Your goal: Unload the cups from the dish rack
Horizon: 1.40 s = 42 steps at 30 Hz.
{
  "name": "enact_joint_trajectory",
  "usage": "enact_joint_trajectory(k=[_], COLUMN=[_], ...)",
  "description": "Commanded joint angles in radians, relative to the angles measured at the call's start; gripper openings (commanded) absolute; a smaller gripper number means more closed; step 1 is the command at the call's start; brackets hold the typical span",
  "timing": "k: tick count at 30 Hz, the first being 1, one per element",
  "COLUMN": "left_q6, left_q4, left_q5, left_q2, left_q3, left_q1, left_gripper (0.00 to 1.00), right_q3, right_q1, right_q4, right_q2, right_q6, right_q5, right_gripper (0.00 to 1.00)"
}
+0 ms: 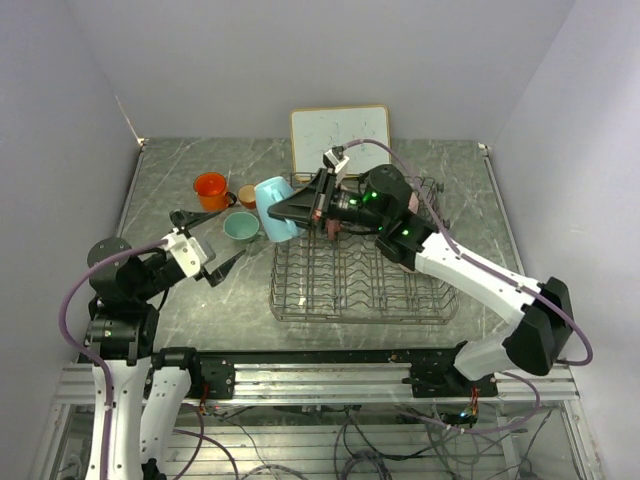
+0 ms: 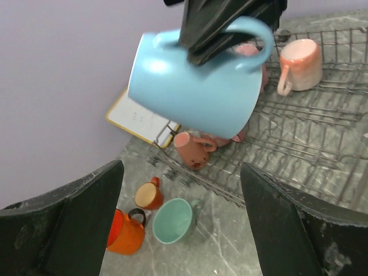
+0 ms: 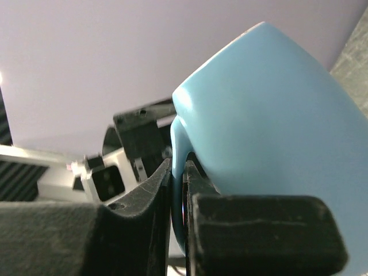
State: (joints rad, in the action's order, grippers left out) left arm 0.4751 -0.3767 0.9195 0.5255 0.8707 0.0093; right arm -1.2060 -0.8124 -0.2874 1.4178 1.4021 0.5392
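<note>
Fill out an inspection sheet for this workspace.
Surface: grey marble table, no spills seen.
Job's things: dish rack holds a peach mug and a pink mug. The light blue mug is lifted. The orange mug, small orange mug and mint mug stand on the table.
Clutter: whiteboard at the far wall.
Claws: right claw shut on the light blue mug's handle. Left claw open and empty.
Cables: purple cable on each arm, loose wires under the front rail.
Surroundings: plain lavender walls.
</note>
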Motion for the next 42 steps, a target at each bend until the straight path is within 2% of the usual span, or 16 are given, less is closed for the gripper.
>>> enact_joint_trajectory(k=[1,8,12,20,24,33,36,37,39,42], left_q6=[-0.029,0.053,0.065,-0.059,-0.091,-0.044,-0.046,-0.047,-0.044,-0.013], left_q4=[0.186,0.228,0.33,0.554,0.564,0.585,0.59,0.594,0.604,0.588], left_q5=[-0.044,-0.078,-0.177,-0.323,-0.299,-0.358,-0.346,-0.343,-0.343,-0.333], left_q2=[-0.03,-0.079,-0.147,-0.166,-0.146,-0.151,-0.144,-0.142,-0.139,-0.137], left_q3=[-0.032,-0.092,-0.156,-0.189,-0.171,-0.174,-0.169,-0.168,-0.168,-0.159], left_q1=[0.003,0.003,0.003,0.003,0.003,0.003,0.003,0.003,0.003,0.003], left_gripper=[0.93,0.93,0.93,0.9,0.87,0.81,0.72,0.66,0.44,0.29], right_q3=[-0.107,-0.248,-0.314,-0.263,-0.271,-0.227,-0.225,-0.227,-0.223,-0.206], right_q1=[-0.07,-0.153,-0.19,-0.25,-0.28,-0.301,-0.302,-0.302,-0.301,-0.301], right_q4=[-0.142,-0.178,-0.165,-0.241,-0.256,-0.266,-0.285,-0.28,-0.268,-0.271], right_q2=[0.038,0.15,0.187,0.191,0.203,0.183,0.203,0.206,0.204,0.199], right_q6=[0.124,0.187,0.185,0.248,0.257,0.278,0.298,0.295,0.29,0.285], right_q5=[-0.234,-0.412,-0.457,-0.461,-0.466,-0.472,-0.432,-0.425,-0.415,-0.405], right_gripper=[0.0,0.0,0.0,0.0,0.0,0.0,0.0,0.0,0.0,0.0])
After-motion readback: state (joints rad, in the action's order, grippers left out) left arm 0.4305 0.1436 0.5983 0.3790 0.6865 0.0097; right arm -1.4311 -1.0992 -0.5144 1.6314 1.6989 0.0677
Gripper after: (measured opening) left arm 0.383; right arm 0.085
